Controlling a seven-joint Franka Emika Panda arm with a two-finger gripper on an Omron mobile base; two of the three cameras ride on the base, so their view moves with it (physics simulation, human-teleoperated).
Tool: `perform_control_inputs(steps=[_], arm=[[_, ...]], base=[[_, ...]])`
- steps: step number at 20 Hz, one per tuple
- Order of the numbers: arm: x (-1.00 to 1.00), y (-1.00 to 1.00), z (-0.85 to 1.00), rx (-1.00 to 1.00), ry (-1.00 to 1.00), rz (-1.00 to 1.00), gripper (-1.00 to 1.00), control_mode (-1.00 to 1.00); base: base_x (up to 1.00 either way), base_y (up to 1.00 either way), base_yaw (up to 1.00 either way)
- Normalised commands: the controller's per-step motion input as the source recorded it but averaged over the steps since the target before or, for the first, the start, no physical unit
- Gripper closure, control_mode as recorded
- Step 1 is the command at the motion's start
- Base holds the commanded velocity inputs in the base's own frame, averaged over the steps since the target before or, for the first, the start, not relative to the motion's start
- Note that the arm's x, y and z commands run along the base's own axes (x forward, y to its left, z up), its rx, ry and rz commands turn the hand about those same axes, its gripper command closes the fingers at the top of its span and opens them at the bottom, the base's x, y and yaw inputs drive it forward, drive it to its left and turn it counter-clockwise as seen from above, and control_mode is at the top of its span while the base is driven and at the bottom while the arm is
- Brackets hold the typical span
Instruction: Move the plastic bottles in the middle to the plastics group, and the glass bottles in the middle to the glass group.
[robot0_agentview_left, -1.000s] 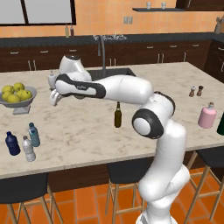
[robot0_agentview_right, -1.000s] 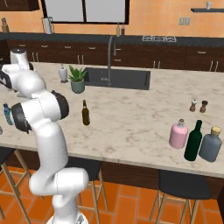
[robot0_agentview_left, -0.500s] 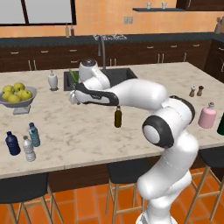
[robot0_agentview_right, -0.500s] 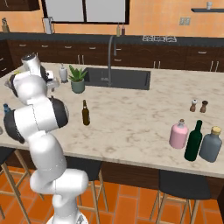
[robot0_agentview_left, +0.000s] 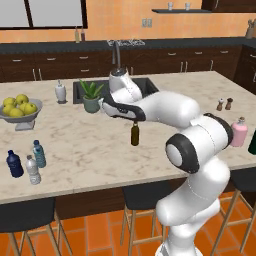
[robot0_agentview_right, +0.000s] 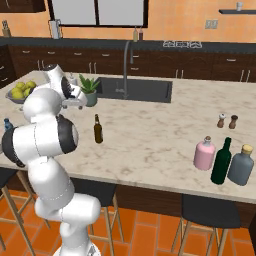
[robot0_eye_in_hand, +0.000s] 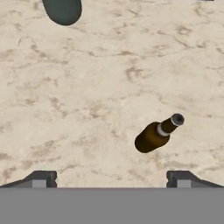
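Gripper (robot0_eye_in_hand: 111, 178) wide open and empty, hovering over counter (robot0_eye_in_hand: 87, 109). Brown bottle (robot0_eye_in_hand: 156, 134) stands lower right of hand view, mid-frame in base views. Step: approaching it; next, centre jaws, descend, close.

Arm: white with dark joints, rising from the base, bent at a large elbow joint and reaching forward and to the robot's left over the counter, wrist turned so the hand faces down. Gripper (robot0_eye_in_hand: 111, 177): jaws spread wide, nothing between them, the two dark fingertips (robot0_eye_in_hand: 41, 178) set far apart near the bottom corners of the hand view; hangs above the surface, touching nothing.
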Motion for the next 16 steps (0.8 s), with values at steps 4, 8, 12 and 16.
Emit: perform_control_inputs(steps=[4, 8, 12, 16], arm=[[-0.71, -0.88, 0.04, 0.22, 0.00, 0.03, -1.00, -1.00], [-0.07, -1.00, -0.38, 0.01, 0.01, 0.11, -1.00, -1.00], [0.00, -0.66, -0.58, 0.03, 0.00, 0.18, -1.00, -1.00], [0.00, 0.01, -0.26, 0.00, -0.05, 0.19, -1.00, -1.00]], base=[[0.00, 0.00, 0.00], [0.00, 0.00, 0.00], [0.00, 0.00, 0.00], [0.00, 0.00, 0.00]])
